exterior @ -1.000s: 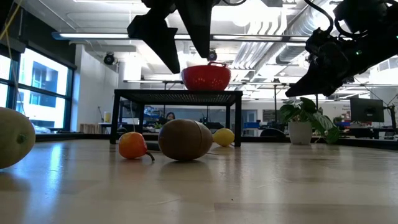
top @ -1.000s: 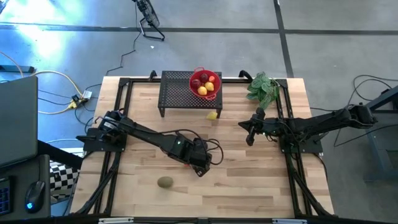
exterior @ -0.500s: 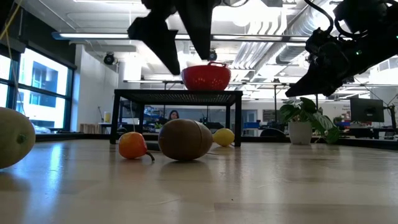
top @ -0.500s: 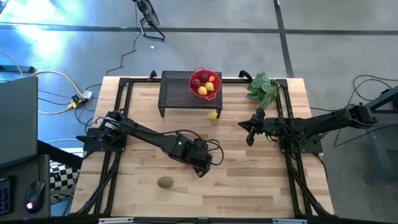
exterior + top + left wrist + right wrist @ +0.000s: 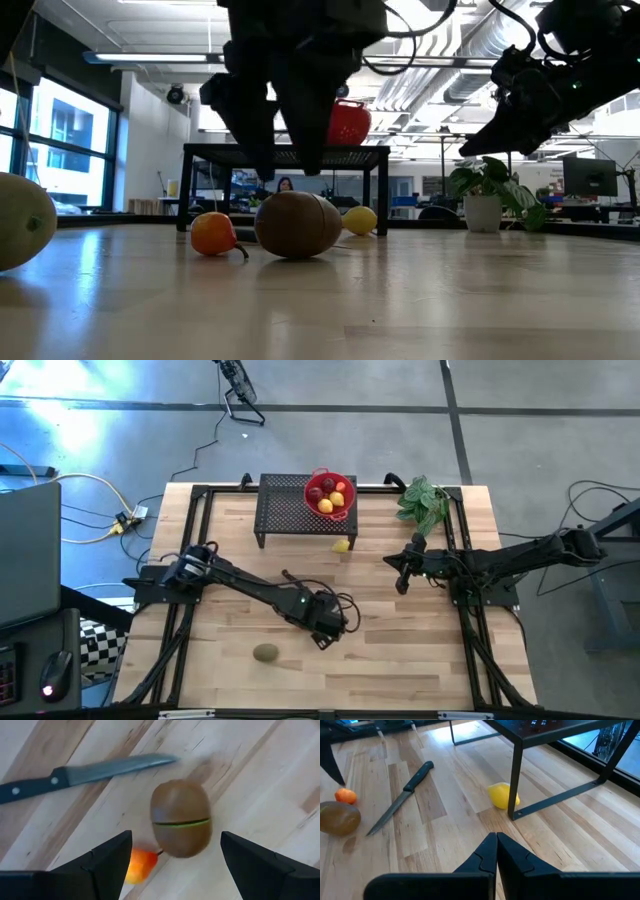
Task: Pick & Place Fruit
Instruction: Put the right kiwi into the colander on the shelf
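My left gripper (image 5: 175, 865) is open and points down over a brown kiwi (image 5: 180, 817) that has a green line around its middle. Its fingers stand on either side of the kiwi, above it in the low view (image 5: 287, 165), and touch nothing. A tiny orange fruit (image 5: 140, 865) lies on the table right beside the kiwi. A second kiwi (image 5: 265, 653) lies nearer the table's near edge. A lemon (image 5: 502, 795) lies by the rack's leg. A red bowl (image 5: 330, 493) on the black rack holds dark red and yellow pieces. My right gripper (image 5: 496, 850) is shut and hovers right of centre.
A dark-handled knife (image 5: 75, 772) lies flat on the wood just beyond the kiwi. The black mesh rack (image 5: 295, 510) stands at the far edge, with a green leafy bunch (image 5: 420, 500) to its right. Bare wood stretches along the near right.
My left gripper has come down toward the kiwi and shifted a little toward the table's near right, staying open. The fruit has stayed where it was.
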Action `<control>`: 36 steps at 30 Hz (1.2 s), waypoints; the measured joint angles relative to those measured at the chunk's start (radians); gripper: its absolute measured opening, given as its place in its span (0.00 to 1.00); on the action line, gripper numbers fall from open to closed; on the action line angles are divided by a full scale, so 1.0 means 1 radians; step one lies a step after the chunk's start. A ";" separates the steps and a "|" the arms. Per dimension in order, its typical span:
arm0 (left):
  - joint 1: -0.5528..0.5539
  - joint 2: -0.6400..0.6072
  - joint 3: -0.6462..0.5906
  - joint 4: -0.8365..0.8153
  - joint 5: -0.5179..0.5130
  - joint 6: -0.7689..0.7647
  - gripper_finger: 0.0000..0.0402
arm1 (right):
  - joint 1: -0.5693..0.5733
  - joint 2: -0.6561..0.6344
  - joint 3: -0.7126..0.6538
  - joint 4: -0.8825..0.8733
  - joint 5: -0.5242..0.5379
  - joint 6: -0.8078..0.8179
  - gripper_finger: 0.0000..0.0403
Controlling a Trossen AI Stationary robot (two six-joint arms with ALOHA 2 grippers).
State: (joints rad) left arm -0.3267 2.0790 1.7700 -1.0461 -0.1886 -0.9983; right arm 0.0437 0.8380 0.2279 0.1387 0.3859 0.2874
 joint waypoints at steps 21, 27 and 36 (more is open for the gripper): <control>0.000 0.064 0.001 0.051 0.028 0.033 0.74 | 0.000 0.001 0.000 -0.003 0.000 -0.003 0.01; 0.000 0.084 0.001 0.060 0.049 0.046 0.74 | 0.000 0.001 0.000 -0.003 0.000 -0.003 0.01; 0.000 0.098 0.003 0.081 0.051 0.078 0.74 | 0.000 0.001 0.001 -0.003 0.000 -0.003 0.01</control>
State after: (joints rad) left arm -0.3264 2.1765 1.7727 -0.9647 -0.1379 -0.9207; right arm 0.0437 0.8394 0.2287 0.1356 0.3859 0.2844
